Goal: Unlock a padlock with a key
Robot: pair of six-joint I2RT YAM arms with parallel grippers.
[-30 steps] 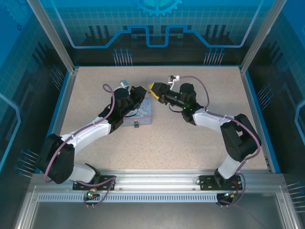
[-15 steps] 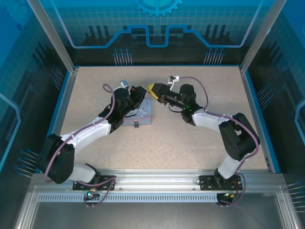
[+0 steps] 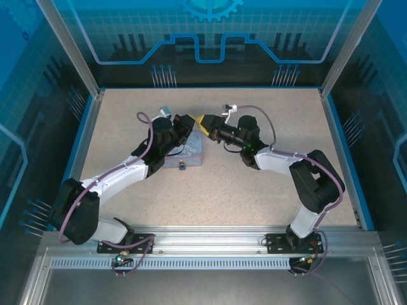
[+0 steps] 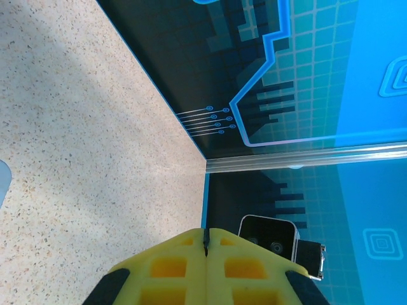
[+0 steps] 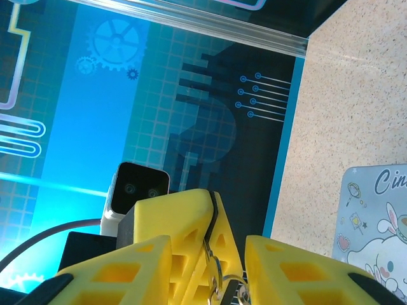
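Looks early: pinches a thin looped metal bit, probably the key (image 5: 219, 279), in the shut left claw (image 4: 205, 241) above the tin (image 3: 193, 154) toward the far edge of the tabletop (image 3: 254, 184), straddles it with the part-open right claw (image 5: 213, 254), leaves the likely padlock (image 3: 182, 166) at the tin's near edge unopened

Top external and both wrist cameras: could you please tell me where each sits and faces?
Top external: above, behind the bases; down on table, tin, left arm, right arm.
Left wrist: left arm; faces back wall over shut left gripper.
Right wrist: right arm; faces left gripper between own fingers.
Both wrists share the left gripper.
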